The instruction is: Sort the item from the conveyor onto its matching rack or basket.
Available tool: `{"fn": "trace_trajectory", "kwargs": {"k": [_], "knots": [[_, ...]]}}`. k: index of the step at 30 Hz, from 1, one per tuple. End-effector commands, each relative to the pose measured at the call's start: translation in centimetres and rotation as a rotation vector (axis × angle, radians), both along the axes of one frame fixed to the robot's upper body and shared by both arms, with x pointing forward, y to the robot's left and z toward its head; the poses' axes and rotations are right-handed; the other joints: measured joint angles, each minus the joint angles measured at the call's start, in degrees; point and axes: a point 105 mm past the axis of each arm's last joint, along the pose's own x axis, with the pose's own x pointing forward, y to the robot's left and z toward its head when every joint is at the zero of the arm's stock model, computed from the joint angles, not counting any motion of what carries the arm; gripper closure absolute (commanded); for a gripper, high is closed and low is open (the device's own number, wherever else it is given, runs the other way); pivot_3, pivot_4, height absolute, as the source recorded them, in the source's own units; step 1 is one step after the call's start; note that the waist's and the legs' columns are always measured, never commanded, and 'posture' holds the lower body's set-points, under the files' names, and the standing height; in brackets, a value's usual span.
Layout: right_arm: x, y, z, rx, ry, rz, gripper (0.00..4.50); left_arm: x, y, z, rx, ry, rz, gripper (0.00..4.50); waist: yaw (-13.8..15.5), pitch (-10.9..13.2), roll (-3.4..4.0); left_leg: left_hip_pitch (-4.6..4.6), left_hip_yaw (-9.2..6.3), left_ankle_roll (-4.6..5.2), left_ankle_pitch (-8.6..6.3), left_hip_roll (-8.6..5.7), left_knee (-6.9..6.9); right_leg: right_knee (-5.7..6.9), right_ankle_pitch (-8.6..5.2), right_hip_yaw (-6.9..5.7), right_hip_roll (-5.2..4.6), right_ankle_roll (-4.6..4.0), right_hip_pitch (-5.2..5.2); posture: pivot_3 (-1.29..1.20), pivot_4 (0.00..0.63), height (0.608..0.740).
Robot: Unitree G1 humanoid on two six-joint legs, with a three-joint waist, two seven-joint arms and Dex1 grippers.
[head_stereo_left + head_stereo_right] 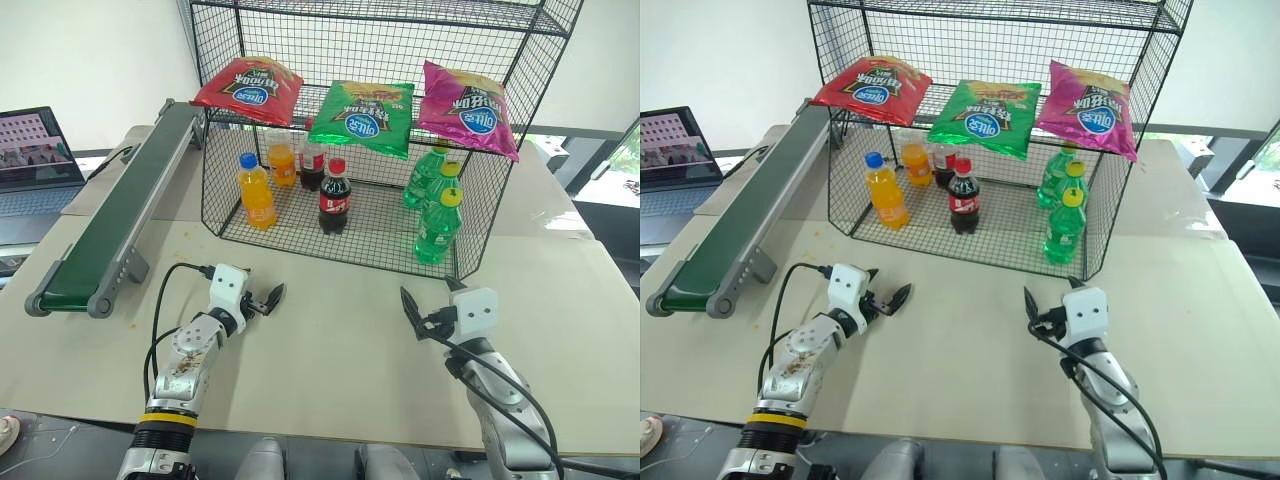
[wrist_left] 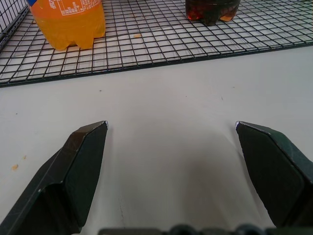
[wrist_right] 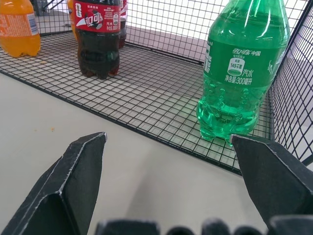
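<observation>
Dark green belt of the conveyor (image 1: 115,225) ran bare at far left, out to the left of the left gripper (image 1: 262,300), nothing on it as far as I could see. Left gripper hung low over the beige table (image 1: 340,350), jaws spread wide, empty, pointing toward the orange soda bottle (image 1: 256,191) and cola bottle (image 1: 335,196) on the floor of the rack (image 1: 400,120). Red chip bag (image 1: 248,88) already lay on the rack's middle tier, well above and ahead of the left jaws, beside the green bag (image 1: 362,116) and magenta bag (image 1: 468,108).

Right gripper (image 1: 418,315) also stood wide and empty, with a green soda bottle (image 3: 243,63) just ahead of its jaws on the mesh floor.

Judgement: sort looked done, or another item was awaited. To do the step well, I'd say keep both jaws wide, clear of the rack mesh, and bring the left one toward the belt end only once a bag arrives; take a crinkly bag by its top seam, not the puffed middle. Risk: a finger snagging the wire grid.
</observation>
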Motion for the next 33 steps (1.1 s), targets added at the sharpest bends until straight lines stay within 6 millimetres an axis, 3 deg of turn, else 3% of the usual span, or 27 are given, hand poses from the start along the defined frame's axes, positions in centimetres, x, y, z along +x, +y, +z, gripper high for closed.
{"fn": "trace_trajectory", "kwargs": {"k": [1,21,33], "knots": [[-0.02,0.30,1.67,0.002,-0.074,0.012,0.00,0.25,0.32,0.86,0.030,-0.028,0.010,0.05,0.0,0.0,0.00,0.00,0.00,0.00,0.00,0.00,0.00,0.00,0.00,0.00,0.00,0.00,0.00,0.00,0.150,0.740],[-0.23,0.62,2.41,0.001,-0.092,0.036,0.00,-0.05,0.53,1.31,0.053,-0.076,0.026,0.05,0.0,0.0,0.01,0.00,0.00,0.00,0.00,0.00,0.00,0.01,0.00,0.00,0.00,0.00,0.00,0.00,0.150,0.740],[-0.05,0.89,2.32,-0.003,-0.093,0.043,0.00,0.51,1.24,1.46,0.113,-0.139,0.132,0.05,0.0,0.0,0.01,0.00,0.00,0.00,0.00,0.00,0.01,0.01,0.00,0.01,-0.01,0.00,0.00,0.00,0.150,0.740]]}}
